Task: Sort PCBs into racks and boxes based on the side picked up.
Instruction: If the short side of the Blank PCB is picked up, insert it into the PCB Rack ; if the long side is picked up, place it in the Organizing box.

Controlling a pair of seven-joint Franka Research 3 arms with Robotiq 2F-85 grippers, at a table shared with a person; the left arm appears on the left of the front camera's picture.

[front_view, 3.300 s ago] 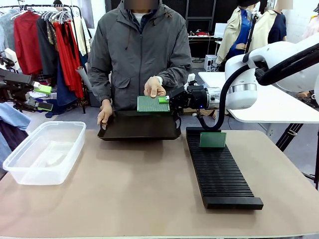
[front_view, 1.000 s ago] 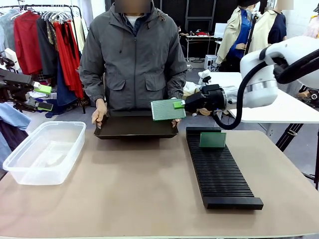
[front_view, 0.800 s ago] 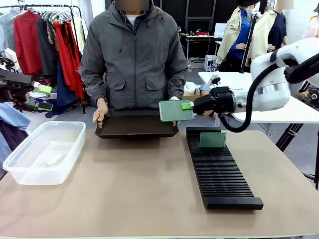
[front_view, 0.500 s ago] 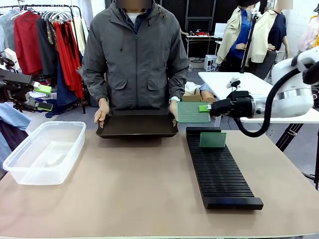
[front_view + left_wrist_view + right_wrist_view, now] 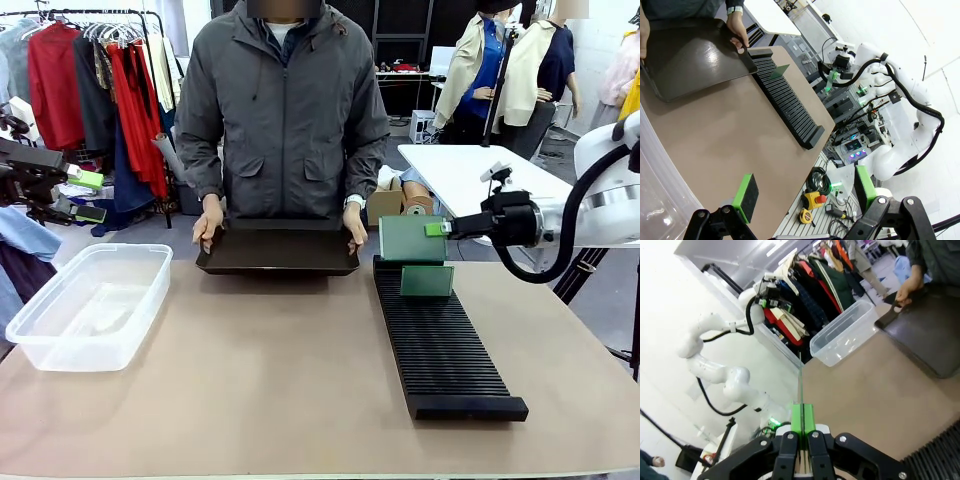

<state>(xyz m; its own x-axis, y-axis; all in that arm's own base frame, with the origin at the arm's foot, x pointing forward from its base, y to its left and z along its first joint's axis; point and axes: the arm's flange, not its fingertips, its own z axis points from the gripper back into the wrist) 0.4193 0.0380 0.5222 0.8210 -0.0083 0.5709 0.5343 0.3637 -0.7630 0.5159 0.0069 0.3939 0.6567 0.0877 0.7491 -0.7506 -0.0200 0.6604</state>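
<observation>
The right gripper [image 5: 436, 229] is pinched tight on a green PCB [image 5: 411, 238], right of middle in the frame, just above the black rack [image 5: 440, 345]. Next it likely needs lowering into a slot. The left gripper [image 5: 802, 192] is wide open, empty.

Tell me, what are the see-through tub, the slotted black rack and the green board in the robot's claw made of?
The tub looks like clear, glossy plastic: the table shows through it. The rack seems matte black moulded plastic, with fine ribs and no shine. The board, pinched by the right gripper, looks like thin stiff green circuit-board laminate, edge-on razor thin in the wrist view.
</observation>
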